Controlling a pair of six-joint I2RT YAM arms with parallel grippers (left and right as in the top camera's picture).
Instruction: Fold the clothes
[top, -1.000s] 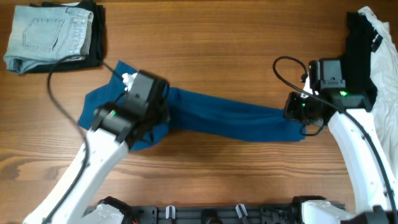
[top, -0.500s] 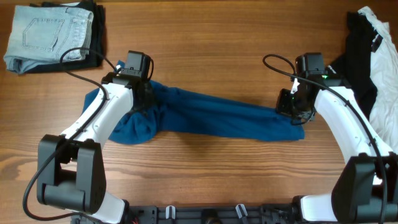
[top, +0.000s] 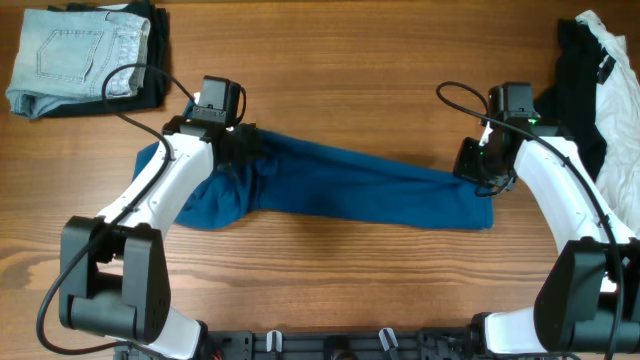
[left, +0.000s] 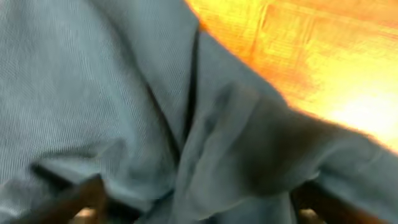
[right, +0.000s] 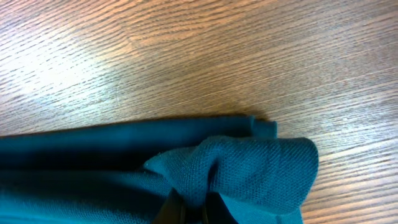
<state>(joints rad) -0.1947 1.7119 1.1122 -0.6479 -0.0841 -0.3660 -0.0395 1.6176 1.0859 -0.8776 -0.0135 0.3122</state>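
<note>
A blue garment (top: 350, 190) lies stretched in a long band across the middle of the wooden table. My left gripper (top: 250, 145) sits over its bunched left end. In the left wrist view the cloth (left: 155, 93) fills most of the frame, and the left gripper (left: 199, 214) is open, its two dark fingers (left: 87, 193) wide apart with folds of cloth lying between them. My right gripper (top: 478, 165) is at the garment's right end. It is shut on a pinched fold of the blue garment (right: 249, 168), with the right gripper (right: 196, 210) low over the table.
Folded light jeans (top: 65, 50) rest on dark clothes (top: 155, 55) at the back left corner. A pile of black and white clothes (top: 600, 70) lies at the right edge. Black cables loop above both arms.
The left gripper has gone from shut on the blue garment to open, and it has shifted slightly toward the back. The right gripper moved a little down, and the garment lies straighter.
</note>
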